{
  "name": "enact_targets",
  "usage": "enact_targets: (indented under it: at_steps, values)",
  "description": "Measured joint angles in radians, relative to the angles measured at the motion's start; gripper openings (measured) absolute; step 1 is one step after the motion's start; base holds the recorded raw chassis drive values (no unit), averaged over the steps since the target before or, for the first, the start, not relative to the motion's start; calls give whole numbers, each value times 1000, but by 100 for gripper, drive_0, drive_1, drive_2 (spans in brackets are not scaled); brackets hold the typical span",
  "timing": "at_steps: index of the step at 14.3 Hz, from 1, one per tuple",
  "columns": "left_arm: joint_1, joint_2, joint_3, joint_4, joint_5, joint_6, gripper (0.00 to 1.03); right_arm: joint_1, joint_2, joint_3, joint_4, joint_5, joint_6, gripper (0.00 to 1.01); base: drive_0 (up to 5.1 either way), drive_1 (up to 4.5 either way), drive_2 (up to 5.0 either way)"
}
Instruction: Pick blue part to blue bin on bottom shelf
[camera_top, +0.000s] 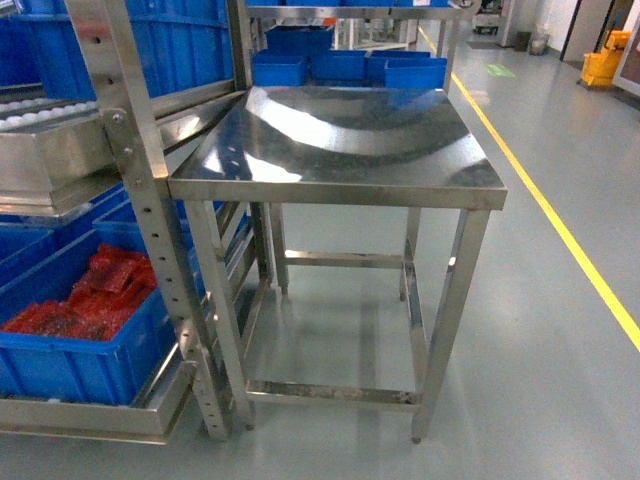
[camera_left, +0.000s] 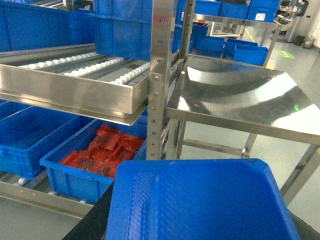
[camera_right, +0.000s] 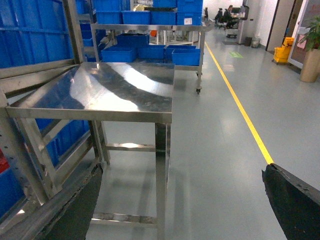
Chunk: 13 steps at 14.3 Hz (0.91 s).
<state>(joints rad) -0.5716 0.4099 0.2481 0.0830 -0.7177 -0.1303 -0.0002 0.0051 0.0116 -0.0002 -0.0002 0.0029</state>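
- Down at 6 o'clock in the left wrist view, a blue shape (camera_left: 200, 200) is held in the left gripper.
- Right gripper (camera_right: 181, 169) is wide and holds nothing.
- At 9 o'clock, the blue bin (camera_left: 27, 132) sits beside the red-bag crate (camera_left: 100, 155) on the bottom shelf (camera_left: 30, 192). They could get mixed up.

rack left, table right

the steel table (camera_top: 340, 150) stands right of the rack (camera_top: 135, 180), touching its upright. on the bottom shelf (camera_top: 90, 412) sits a crate (camera_top: 75, 365) with bags (camera_top: 95, 295) in it; another crate (camera_left: 27, 132) lies to its left. small trays (camera_top: 345, 65) sit behind the table. a floor line (camera_top: 560, 230) runs along the right.
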Motion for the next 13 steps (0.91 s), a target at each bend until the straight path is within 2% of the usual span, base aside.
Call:
enact_targets:
  at_steps: [13]
  values:
    - [0, 6, -2, -9, 0, 0, 43, 0, 0, 0, -3, 0, 0, 98, 1, 433, -431]
